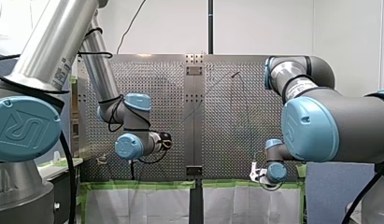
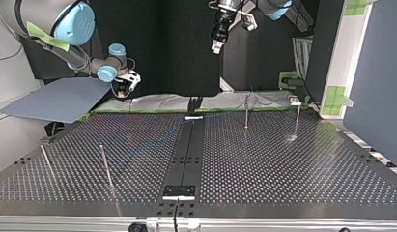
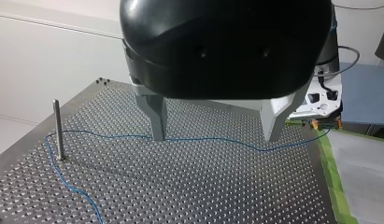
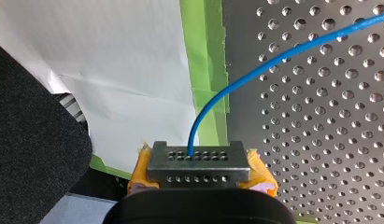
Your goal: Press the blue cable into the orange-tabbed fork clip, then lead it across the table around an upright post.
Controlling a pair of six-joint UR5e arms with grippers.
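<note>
The blue cable (image 3: 213,138) is lying across the perforated table (image 3: 203,186), bending around an upright post (image 3: 58,129). The right gripper (image 4: 199,163) is holding its end in a metal block between spread yellow pads at the table's edge. The left gripper (image 3: 215,135) is hovering over it, fingers spread wide, holding nothing.
</note>
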